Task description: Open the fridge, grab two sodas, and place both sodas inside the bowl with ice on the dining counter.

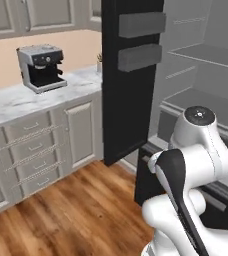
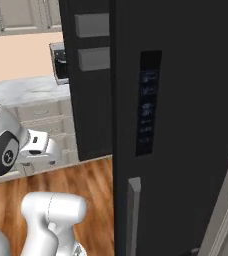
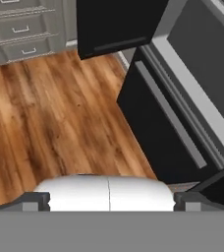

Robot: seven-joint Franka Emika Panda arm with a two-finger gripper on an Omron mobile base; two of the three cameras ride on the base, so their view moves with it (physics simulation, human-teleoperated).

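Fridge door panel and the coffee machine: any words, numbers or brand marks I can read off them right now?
None can be read.
Control panel on the shut fridge door: pale marks in rows, too blurred to read.
Coffee machine on the wall counter: dials and buttons, no legible lettering.
Open fridge door with its bins: no text.

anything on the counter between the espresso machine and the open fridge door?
Left base view: mostly bare marble counter between the espresso machine and the open fridge door, with one small pale item, too small to identify, by the door's edge.
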